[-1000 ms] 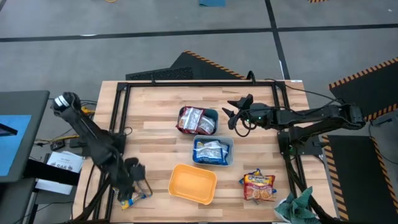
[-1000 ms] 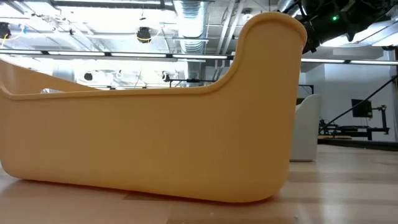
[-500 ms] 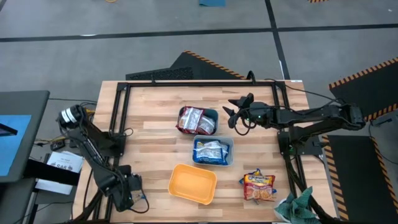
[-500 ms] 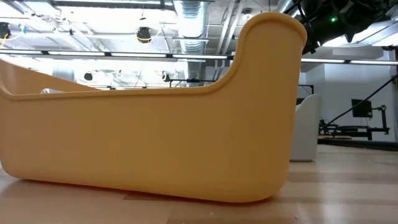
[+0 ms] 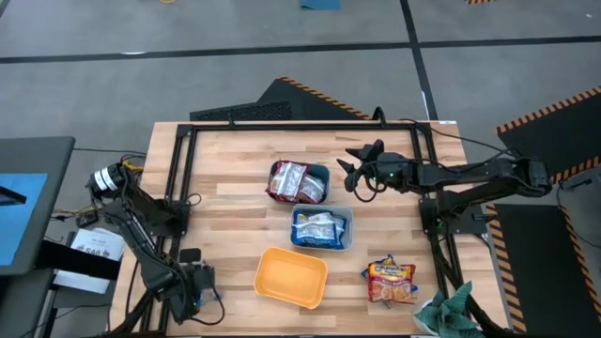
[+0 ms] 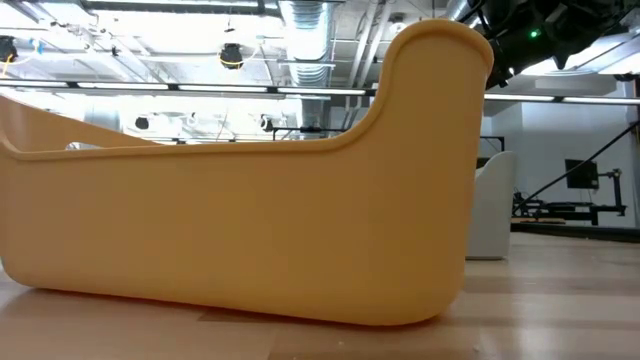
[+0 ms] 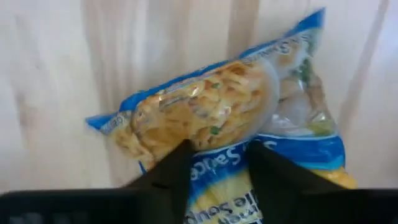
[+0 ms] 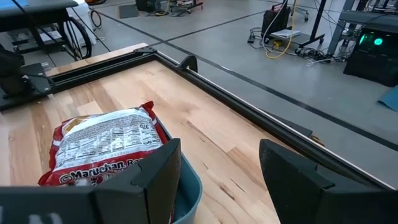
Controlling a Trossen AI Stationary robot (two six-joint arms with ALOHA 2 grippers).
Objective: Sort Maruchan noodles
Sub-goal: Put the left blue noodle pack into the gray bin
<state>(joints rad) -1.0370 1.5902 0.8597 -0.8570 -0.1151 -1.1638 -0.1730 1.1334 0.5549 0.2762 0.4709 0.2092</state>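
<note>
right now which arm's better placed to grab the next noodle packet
Left. The left gripper is right over a blue packet on the table, fingers straddling it. The right gripper hangs open beside the teal tub, nothing between its fingers.

My two arms: dark, slim, jointed, w/ cabling.

Left arm (image 5: pixel 141 221) is black w/ a pale grey round cap at the top joint and thin cables trailing near its base; its end effector (image 7: pixel 214 163) shows two flat black fingers w/ angular tips. Right arm (image 5: pixel 470 176) is black too, long thin links, dark cable looped by the wrist; a small green light glows on it. Its end effector (image 8: pixel 217 168) has two broad, matte black fingers w/ squared, bevelled edges.
</note>
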